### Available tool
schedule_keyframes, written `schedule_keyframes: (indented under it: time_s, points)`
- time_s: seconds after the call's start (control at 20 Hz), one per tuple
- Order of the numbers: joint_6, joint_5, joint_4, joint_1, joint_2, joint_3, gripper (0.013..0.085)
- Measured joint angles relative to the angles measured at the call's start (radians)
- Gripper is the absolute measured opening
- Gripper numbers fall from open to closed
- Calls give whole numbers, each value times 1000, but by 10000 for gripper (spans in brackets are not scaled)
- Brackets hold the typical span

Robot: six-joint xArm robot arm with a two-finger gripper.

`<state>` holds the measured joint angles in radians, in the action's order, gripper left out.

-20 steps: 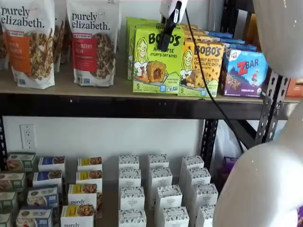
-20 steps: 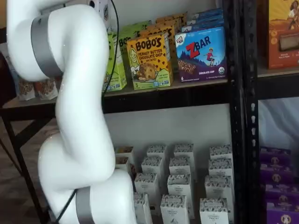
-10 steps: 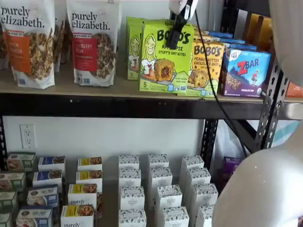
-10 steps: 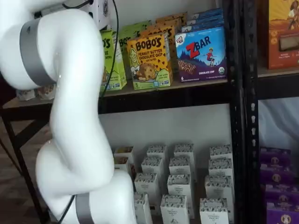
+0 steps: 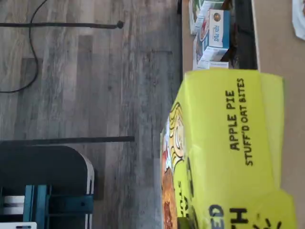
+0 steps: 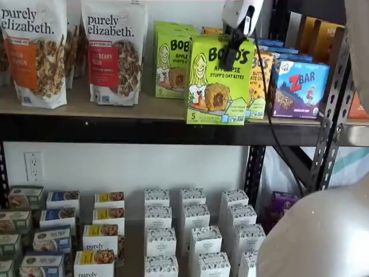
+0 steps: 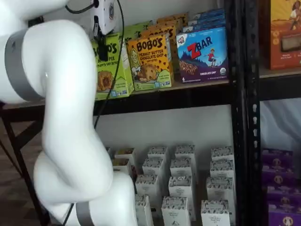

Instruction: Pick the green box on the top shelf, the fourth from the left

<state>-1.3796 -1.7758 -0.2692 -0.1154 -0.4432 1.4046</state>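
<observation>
My gripper (image 6: 233, 51) is shut on the green box (image 6: 218, 79), a lime-green Bobo's Apple Pie Stuff'd Oat Bites carton. It holds the box by its top, out in front of the top shelf (image 6: 115, 130), with the box's lower edge level with the black beam. In a shelf view the box (image 7: 112, 66) and the gripper (image 7: 100, 44) show left of the orange Bobo's carton (image 7: 149, 61). The wrist view shows the box's top face (image 5: 228, 152) over the wood floor. Another green Bobo's carton (image 6: 170, 64) stands behind on the shelf.
Purely Elizabeth granola bags (image 6: 112, 52) stand at the shelf's left. A blue ZBar box (image 6: 300, 86) stands to the right, by a black upright (image 6: 331, 115). Small white cartons (image 6: 193, 231) fill the lower level. My white arm (image 7: 66, 117) fills the left of a shelf view.
The gripper has drawn the green box forward and to the right, off the row and out past the shelf's front edge. The carton behind it now shows.
</observation>
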Motion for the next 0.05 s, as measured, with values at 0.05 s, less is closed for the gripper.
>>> schedule_keyframes:
  time_s: [0.05]
  points:
    - [-6,0,1,5,-9,-11,210]
